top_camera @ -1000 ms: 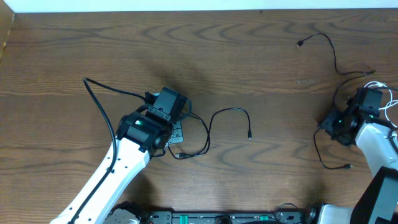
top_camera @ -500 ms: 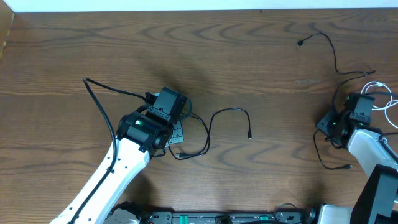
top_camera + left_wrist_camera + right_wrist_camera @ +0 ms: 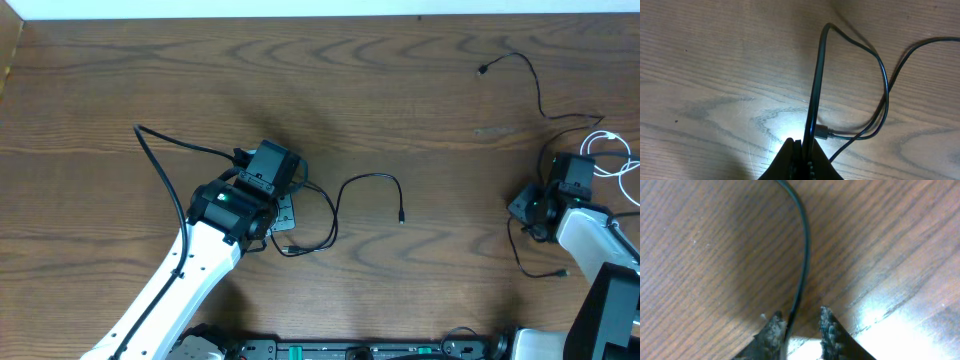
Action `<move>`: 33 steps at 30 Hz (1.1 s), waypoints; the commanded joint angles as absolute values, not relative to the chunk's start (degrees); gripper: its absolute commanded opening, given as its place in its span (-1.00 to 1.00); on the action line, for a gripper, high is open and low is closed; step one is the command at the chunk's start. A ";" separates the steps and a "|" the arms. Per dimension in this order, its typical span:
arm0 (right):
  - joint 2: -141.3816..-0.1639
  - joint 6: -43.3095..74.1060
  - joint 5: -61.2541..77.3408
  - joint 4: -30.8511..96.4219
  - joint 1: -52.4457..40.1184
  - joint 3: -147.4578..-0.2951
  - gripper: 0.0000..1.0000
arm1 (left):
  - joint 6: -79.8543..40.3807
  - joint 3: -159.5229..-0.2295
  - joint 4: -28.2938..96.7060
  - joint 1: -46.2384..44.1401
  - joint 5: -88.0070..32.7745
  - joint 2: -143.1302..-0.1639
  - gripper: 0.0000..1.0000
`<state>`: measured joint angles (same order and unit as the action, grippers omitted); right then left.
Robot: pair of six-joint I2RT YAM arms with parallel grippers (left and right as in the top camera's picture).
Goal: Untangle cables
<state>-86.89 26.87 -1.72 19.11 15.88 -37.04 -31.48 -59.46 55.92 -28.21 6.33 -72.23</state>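
A thin black cable (image 3: 370, 179) lies mid-table, one plug end free at the right and its other part looped by my left gripper (image 3: 283, 216). In the left wrist view that gripper (image 3: 807, 150) is shut on this black cable (image 3: 817, 85), which rises straight from the jaws and curves back to a small plug (image 3: 822, 133). A second black cable (image 3: 535, 90) runs down the right side. My right gripper (image 3: 523, 208) is low over it. In the right wrist view the fingers (image 3: 802, 322) are apart with that cable (image 3: 804, 245) between them. A white cable (image 3: 612, 140) lies at the far right.
The left arm's own thick black cable (image 3: 165, 160) trails up and left over the wooden table (image 3: 300, 80). The table's far edge meets a white wall along the top. The arms' base rail (image 3: 350, 350) runs along the near edge.
My right gripper has shifted a little left and down along the right black cable. The left arm and its cable have not moved.
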 commanded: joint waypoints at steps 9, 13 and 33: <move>-87.46 28.97 -6.15 19.44 15.68 -30.55 -0.87 | -31.77 -59.79 56.07 -27.94 6.66 -71.96 -0.85; -87.15 28.95 -6.11 19.62 15.70 -30.81 -0.98 | -31.77 -59.79 56.10 -27.94 6.66 -71.96 -0.85; -60.86 19.66 -17.91 43.05 23.35 -59.96 -0.98 | -31.75 -59.79 56.10 -27.92 6.66 -71.96 -0.85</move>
<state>-64.23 20.34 -15.22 42.83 21.06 -56.45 -31.48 -59.46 55.90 -28.21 6.33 -72.23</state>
